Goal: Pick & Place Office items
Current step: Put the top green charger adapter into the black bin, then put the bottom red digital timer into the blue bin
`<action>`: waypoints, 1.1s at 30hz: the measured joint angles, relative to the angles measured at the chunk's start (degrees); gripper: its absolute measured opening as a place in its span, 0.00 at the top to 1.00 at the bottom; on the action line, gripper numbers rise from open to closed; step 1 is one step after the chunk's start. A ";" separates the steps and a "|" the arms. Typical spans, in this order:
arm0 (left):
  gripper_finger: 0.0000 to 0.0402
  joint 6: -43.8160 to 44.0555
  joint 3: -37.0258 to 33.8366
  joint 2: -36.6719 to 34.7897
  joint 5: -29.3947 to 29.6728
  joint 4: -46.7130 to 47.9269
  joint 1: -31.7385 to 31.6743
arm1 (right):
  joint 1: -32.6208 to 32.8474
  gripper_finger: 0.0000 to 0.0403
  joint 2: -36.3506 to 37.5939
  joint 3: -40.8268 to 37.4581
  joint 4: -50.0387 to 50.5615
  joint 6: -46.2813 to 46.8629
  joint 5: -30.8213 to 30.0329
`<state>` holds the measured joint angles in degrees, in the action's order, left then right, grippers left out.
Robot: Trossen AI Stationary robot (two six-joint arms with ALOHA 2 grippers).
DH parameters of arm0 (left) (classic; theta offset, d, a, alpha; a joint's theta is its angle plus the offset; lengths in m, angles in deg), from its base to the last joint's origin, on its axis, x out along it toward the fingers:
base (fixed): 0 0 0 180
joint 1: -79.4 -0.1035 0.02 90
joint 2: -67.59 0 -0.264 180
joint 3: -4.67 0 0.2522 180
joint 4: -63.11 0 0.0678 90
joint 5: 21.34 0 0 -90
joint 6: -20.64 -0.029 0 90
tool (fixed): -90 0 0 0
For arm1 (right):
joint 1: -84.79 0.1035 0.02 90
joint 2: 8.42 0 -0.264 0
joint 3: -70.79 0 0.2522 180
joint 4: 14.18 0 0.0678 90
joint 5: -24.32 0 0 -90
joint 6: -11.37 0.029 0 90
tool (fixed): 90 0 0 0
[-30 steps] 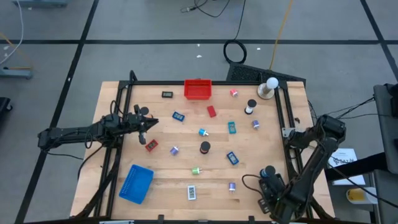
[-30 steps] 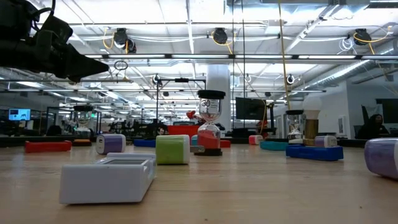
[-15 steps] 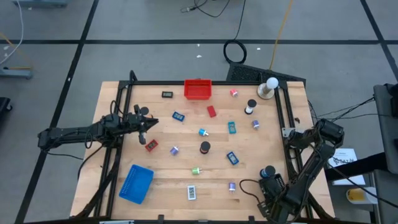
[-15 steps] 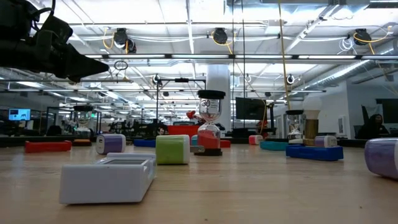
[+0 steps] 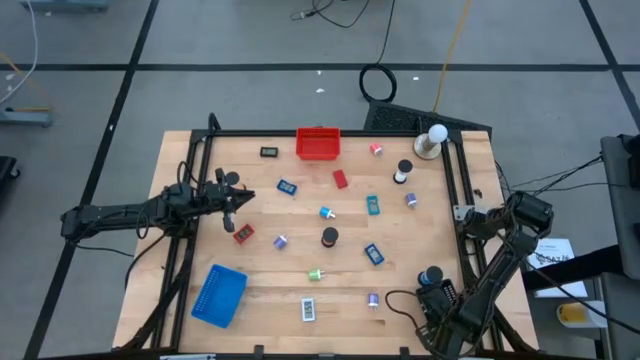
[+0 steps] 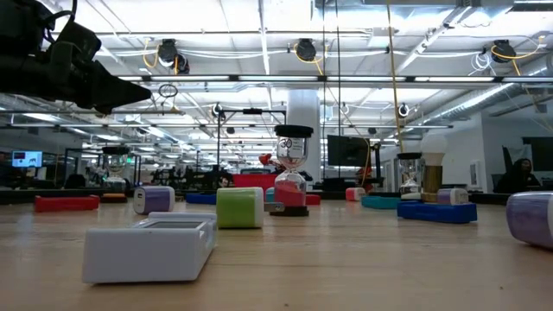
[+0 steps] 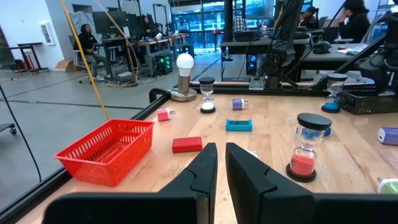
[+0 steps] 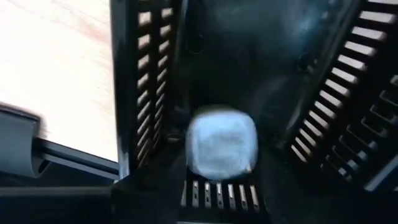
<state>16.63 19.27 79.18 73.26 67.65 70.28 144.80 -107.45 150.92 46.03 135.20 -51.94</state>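
The office items lie scattered on the wooden table: a red block (image 5: 340,179), a teal block (image 5: 372,205), a green bit (image 5: 315,274), a white-labelled rectangle (image 5: 308,309) and black-capped sand timers (image 5: 329,237). My left gripper (image 5: 236,196) hangs above the table's left part, shut and empty. In its wrist view the fingers (image 7: 221,163) point toward the red block (image 7: 187,144) and a sand timer (image 7: 306,149). My right gripper (image 5: 440,308) is over a black slotted tray (image 8: 149,93) at the near right corner. A pale cube (image 8: 222,146) lies in that tray.
A red tray (image 5: 318,143) stands at the far edge and a blue tray (image 5: 220,295) at the near left. The white ball on its stand (image 5: 432,140) is at the far right corner. Black rails (image 5: 452,190) frame the table. People sit in the room beyond.
My right arm has shifted a little toward the table's near edge, over the black tray. The left arm and the items have kept still.
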 joint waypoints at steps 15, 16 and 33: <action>0.90 0.00 0.02 0.01 -0.01 0.00 -0.01 | -0.97 0.54 3.10 0.00 -0.83 -1.87 -0.03; 0.90 0.00 0.02 0.01 -0.02 0.00 -0.02 | -1.16 0.54 3.50 0.00 -0.81 -2.11 -0.02; 0.90 0.00 0.02 0.00 -0.01 0.00 -0.01 | -13.81 0.85 17.02 0.00 0.20 -43.90 -22.78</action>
<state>16.63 19.30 79.18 73.25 67.65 70.26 130.98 -90.42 150.92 46.24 91.30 -74.71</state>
